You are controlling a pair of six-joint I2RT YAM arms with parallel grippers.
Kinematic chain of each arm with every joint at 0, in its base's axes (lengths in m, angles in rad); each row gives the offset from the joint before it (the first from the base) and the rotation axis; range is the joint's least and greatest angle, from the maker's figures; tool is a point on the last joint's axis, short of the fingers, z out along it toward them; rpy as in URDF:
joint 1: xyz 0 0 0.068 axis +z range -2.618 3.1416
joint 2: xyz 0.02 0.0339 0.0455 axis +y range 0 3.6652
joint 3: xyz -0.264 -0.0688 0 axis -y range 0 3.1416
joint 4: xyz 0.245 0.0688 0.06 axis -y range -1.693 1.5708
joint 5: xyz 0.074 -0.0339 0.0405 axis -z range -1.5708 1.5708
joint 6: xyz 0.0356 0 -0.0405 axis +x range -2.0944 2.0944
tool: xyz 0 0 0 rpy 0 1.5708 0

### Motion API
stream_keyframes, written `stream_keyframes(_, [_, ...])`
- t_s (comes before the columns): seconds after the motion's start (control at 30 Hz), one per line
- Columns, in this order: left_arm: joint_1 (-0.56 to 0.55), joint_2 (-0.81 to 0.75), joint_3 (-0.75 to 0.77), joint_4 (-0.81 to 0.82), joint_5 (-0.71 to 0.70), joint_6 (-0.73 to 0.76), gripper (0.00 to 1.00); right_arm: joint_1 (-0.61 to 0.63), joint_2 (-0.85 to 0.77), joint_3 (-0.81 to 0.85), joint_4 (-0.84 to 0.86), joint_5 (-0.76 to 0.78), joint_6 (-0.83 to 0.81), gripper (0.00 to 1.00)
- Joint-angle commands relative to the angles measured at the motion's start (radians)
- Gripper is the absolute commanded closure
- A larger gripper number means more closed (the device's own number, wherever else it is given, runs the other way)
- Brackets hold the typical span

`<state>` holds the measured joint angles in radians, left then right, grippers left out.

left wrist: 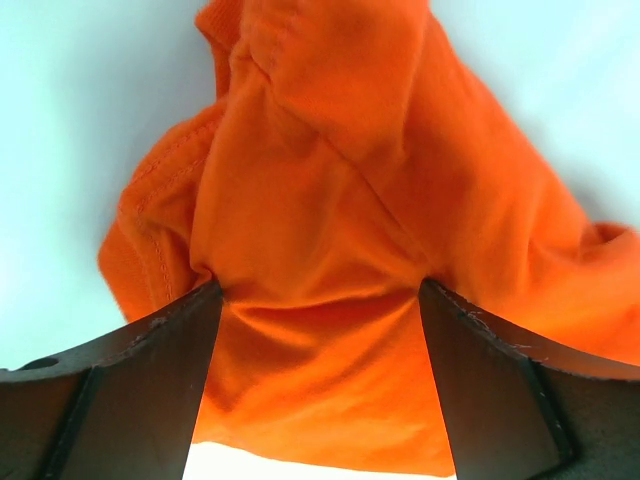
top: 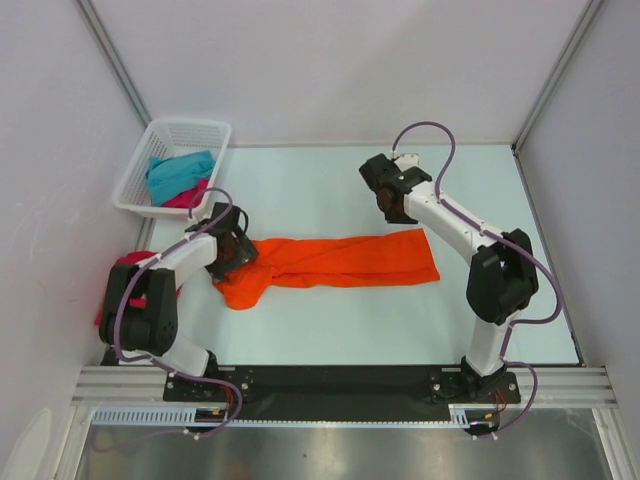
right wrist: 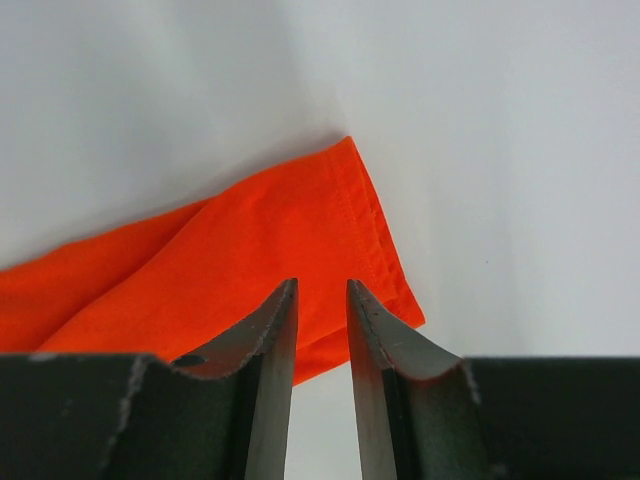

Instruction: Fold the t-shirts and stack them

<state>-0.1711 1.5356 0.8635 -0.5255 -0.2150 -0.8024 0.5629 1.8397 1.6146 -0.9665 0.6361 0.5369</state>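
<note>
One soft orange t-shirt (top: 340, 260) lies bunched into a long band.

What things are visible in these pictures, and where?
table: 1, pale
basket: 1, white, far left corner
orange t-shirt: 1, orange, stretched across the table's middle
teal t-shirt: 1, teal, in the basket
pink t-shirts: 2, crimson pink, one in the basket, one at the table's left edge
left gripper: 1, dark, open, astride the orange t-shirt's left end
right gripper: 1, dark, slightly open, over its right end
</note>
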Motion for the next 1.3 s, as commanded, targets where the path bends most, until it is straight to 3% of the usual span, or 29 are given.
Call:
stream_keyframes(0.0, [0.076, 0.047, 0.015, 0.088, 0.095, -0.041, 0.14, -0.011, -0.053, 0.057, 0.015, -0.016, -0.02, 0.68])
stream_keyframes(0.47, [0.301, 0.101, 0.192, 0.108, 0.151, -0.026, 0.14, -0.011, -0.028, 0.131, -0.026, 0.005, -0.029, 0.69])
stream_keyframes(0.67, [0.347, 0.201, 0.316, 0.09, 0.198, -0.02, 0.14, -0.009, -0.013, 0.156, -0.043, 0.017, -0.028, 0.68])
stream_keyframes(0.9, [0.331, 0.242, 0.43, 0.067, 0.247, -0.009, 0.14, -0.003, 0.019, 0.195, -0.06, 0.016, -0.035, 0.68])
stream_keyframes(1.07, [0.205, 0.115, 0.44, 0.004, 0.116, 0.147, 0.13, 0.046, 0.073, 0.274, -0.032, -0.05, -0.103, 0.67])
stream_keyframes(1.17, [0.131, 0.032, 0.422, -0.051, 0.028, 0.173, 0.12, 0.101, 0.134, 0.356, -0.023, -0.122, -0.135, 0.65])
stream_keyframes(1.27, [0.094, -0.087, 0.425, -0.128, -0.073, 0.198, 0.12, 0.126, 0.173, 0.372, 0.062, -0.352, -0.152, 0.61])
